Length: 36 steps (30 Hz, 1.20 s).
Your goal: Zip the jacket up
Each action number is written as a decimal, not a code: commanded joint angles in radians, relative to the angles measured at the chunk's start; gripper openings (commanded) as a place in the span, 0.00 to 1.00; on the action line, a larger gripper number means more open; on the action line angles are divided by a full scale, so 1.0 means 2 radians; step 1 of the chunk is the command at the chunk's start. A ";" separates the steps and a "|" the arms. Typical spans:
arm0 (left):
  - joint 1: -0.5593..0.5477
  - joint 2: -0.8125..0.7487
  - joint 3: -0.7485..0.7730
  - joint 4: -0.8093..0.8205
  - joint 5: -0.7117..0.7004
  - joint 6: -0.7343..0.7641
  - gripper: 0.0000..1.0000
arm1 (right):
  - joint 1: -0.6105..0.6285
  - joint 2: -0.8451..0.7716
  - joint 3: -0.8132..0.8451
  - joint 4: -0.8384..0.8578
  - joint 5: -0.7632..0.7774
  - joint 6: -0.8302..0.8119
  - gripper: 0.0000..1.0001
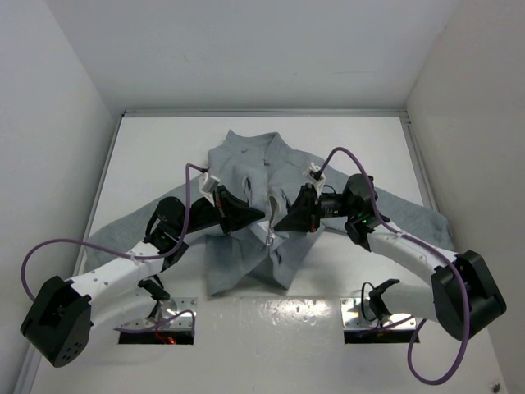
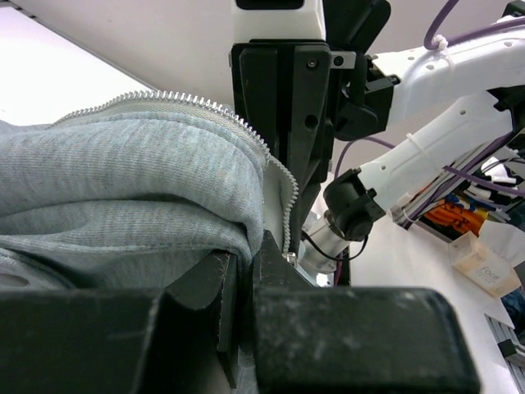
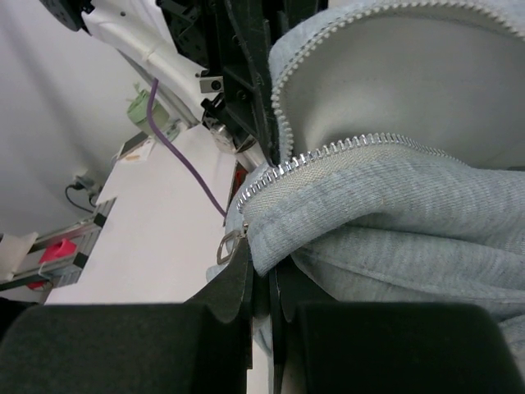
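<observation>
A white table (image 1: 164,148) boxed in by plain white walls (image 1: 57,98) holds the jacket (image 1: 246,164), spread flat at the middle with its collar toward the far end and a sleeve trailing out to each side. Both arms reach inward and meet over the front opening. The left gripper (image 1: 257,217) is pinched tight on a fold of grey fleece at one front edge, whose zipper (image 2: 189,100) teeth curve over the bunched cloth. The right gripper (image 1: 280,222) is clamped on the opposite edge, just beside a small metal pull (image 3: 230,244), with teeth running along the raised hem.
</observation>
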 commanded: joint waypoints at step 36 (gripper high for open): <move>0.004 -0.003 0.001 0.033 0.013 -0.003 0.00 | -0.004 0.001 0.022 0.034 0.018 0.013 0.00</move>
